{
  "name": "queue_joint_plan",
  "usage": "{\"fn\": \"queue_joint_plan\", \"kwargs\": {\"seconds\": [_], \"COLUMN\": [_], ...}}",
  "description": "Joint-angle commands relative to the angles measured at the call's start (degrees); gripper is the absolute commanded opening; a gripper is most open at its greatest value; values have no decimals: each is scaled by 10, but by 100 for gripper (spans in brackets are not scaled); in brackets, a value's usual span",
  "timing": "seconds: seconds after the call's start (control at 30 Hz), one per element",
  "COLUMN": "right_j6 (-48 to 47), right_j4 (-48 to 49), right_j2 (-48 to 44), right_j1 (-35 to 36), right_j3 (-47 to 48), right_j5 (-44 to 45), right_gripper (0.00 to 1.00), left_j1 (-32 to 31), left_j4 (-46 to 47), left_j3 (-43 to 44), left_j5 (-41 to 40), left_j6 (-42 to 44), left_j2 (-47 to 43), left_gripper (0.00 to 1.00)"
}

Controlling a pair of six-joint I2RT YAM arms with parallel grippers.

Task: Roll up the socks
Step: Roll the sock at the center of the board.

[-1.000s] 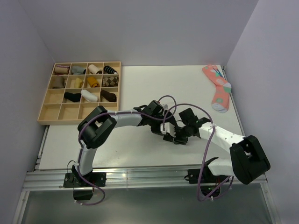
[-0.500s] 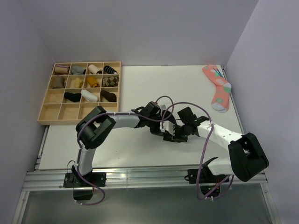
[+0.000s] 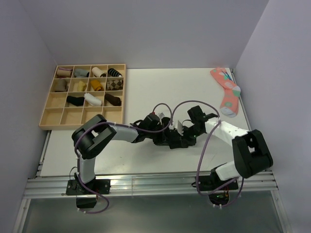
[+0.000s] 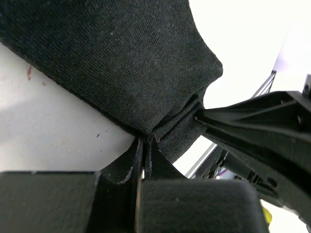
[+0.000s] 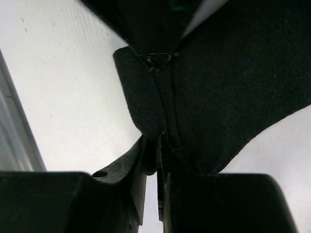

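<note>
Overhead, a wooden tray (image 3: 80,125) of rolled bundles (image 3: 90,85) sits rear-left and a pink sock (image 3: 226,90) rear-right on the white table (image 3: 160,87), with grey walls (image 3: 146,29) around. Left wrist: the left claw (image 4: 144,145) pinches the soft knit black sock (image 4: 121,63) at its edge, mid-table. Right wrist: the right claw (image 5: 158,145) pinches its bunched hem.

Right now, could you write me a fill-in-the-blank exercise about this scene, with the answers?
The left gripper and the right gripper both pinch a ____ sock.
The pink sock lies at the table's far ____ corner.
The nearest row of the wooden tray is ____.
Answers: black; right; empty.
</note>
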Motion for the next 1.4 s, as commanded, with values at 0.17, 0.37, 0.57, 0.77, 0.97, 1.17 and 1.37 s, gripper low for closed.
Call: {"fn": "queue_joint_plan", "kwargs": {"seconds": [0.17, 0.37, 0.57, 0.77, 0.97, 1.17, 1.37], "right_j6": [-19, 8, 61, 113, 129, 128, 126], "right_j4": [-176, -242, -274, -306, -319, -335, -344], "right_j2": [141, 230, 302, 363, 410, 435, 441], "right_j1": [-71, -86, -86, -87, -86, -86, -86], "right_j3": [144, 222, 282, 337, 367, 377, 377], "right_j5": [-52, -64, -45, -22, -1, 3, 9], "right_gripper": [13, 13, 13, 12, 12, 12, 11], "left_j1": [-25, -46, -64, -85, -115, -133, -151], "left_j4": [52, 82, 110, 158, 222, 299, 367], "left_j3": [-65, -76, -92, -124, -167, -212, -244], "left_j5": [-85, -113, -170, -240, -317, -374, -411], "left_j6": [-25, -11, 14, 56, 90, 130, 193], "left_j2": [-34, -33, -44, -57, -72, -95, -111], "left_gripper": [0, 0, 0, 0, 4, 23, 39]}}
